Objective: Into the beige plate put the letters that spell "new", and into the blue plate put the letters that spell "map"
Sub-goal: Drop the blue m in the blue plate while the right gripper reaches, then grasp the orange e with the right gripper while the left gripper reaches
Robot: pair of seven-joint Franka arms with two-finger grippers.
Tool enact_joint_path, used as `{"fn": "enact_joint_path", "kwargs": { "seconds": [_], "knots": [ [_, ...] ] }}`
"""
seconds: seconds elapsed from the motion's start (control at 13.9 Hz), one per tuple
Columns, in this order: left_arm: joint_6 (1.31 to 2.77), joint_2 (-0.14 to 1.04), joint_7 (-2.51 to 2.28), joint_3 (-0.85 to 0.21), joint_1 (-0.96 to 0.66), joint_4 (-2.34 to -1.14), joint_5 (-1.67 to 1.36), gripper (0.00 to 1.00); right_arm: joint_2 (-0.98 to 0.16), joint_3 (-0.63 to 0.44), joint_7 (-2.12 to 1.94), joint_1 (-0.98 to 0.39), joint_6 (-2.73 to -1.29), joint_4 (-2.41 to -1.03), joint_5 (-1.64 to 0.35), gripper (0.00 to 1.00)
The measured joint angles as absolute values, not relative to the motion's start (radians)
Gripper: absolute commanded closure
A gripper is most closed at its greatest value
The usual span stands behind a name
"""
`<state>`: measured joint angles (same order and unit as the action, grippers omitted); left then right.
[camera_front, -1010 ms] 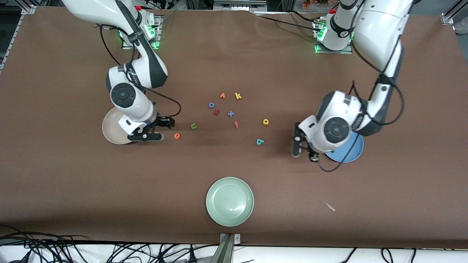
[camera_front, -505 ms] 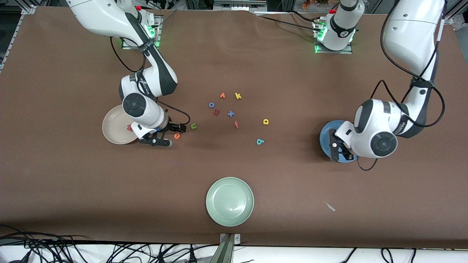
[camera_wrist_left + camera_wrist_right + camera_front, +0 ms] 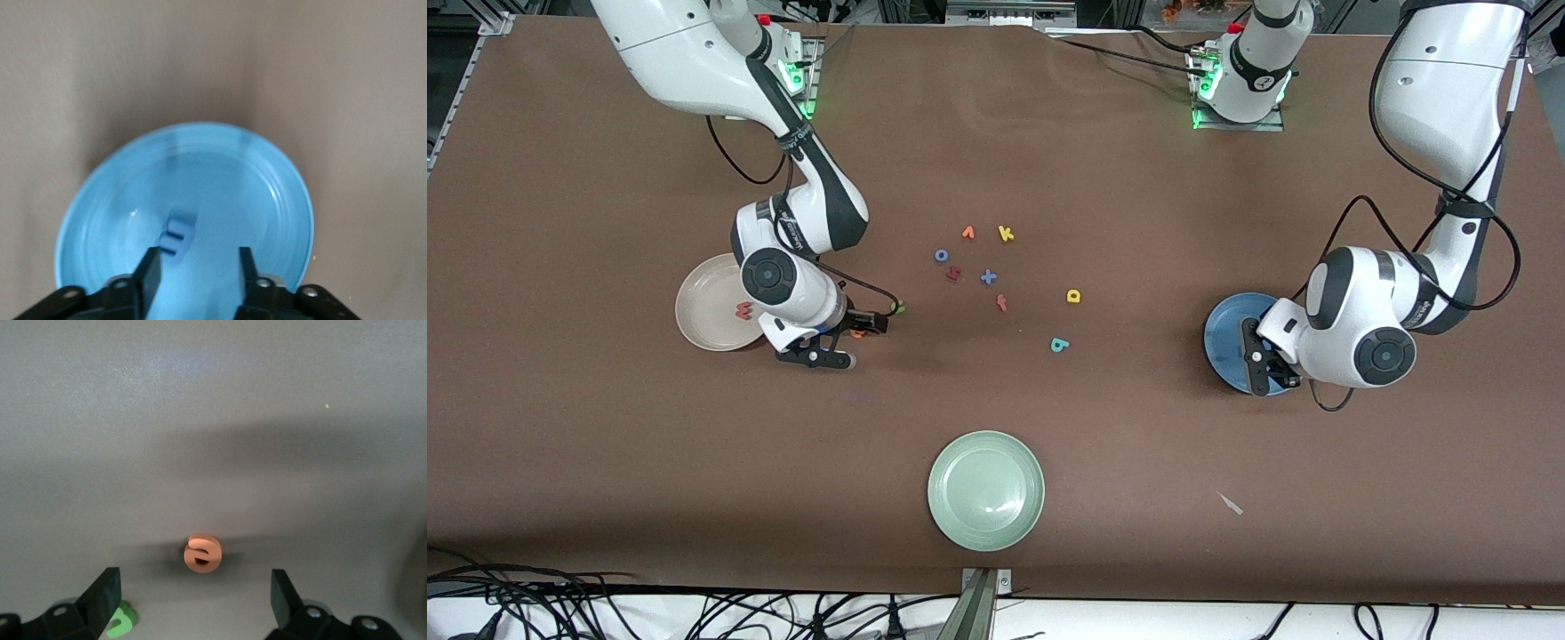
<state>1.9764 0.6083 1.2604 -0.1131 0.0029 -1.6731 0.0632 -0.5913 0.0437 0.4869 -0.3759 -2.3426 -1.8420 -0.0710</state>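
Right tool (image 3: pixel 193 590) hangs wide open over the orange e (image 3: pixel 203 553), lower centre of its wrist view. The green n (image 3: pixel 120 620) sits beside one finger — a sloppy descent could knock it. Left tool (image 3: pixel 193 267), parted, has the blue m (image 3: pixel 177 235) lying in the blue plate (image 3: pixel 280 173) — nothing held.

Plates: three, namely the beige plate (image 3: pixel 701 309), the blue plate (image 3: pixel 1221 336) and a pale green plate (image 3: pixel 943 491)
Foam letters: twelve in all
Letters on the bare table: ten
Letters in plates: two, a pinkish-red w (image 3: pixel 743 310) and a dark blue m (image 3: pixel 177 238)
White scrap (image 3: pixel 1232 504): one
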Motion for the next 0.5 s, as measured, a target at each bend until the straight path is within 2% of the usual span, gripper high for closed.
{"fn": "enact_joint_path", "kwargs": {
  "seconds": [0.5],
  "knots": [
    [1.912,0.536,0.912,-0.232,-0.01,-1.657,0.062,0.0,-0.613,0.044,0.487,-0.38,-2.343,-1.842,-0.071,0.23]
  ]
}}
